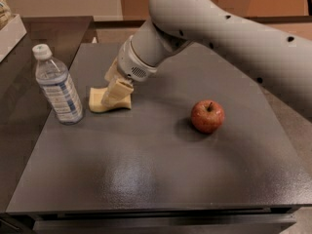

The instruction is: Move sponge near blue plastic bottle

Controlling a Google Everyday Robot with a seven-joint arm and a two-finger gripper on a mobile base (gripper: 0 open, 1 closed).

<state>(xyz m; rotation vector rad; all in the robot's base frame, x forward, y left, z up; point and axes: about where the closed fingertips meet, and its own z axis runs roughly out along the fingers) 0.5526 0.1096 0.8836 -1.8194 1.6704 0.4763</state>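
Sponge (96, 102) lies flat on the dark worktop (161, 179), just beside the blue plastic bottle (57, 86) on its right, not touching it as far as I can see. The bottle stands upright with its white cap on. The end effector (110, 91) is down on the sponge's top right part, arm reaching in from the upper right. It is not clamped on the sponge; the gripper is opening.

Handling, as a judgement: the sponge is light, soft and squashy (it will deform under a pinch), not fragile and not slippery. Best hold is across the short wavy sides near the middle, low enough to catch the body. The bottle looks light and tippy, so avoid nudging it. Red apple (207, 116) sits well apart to the right, out of the way.
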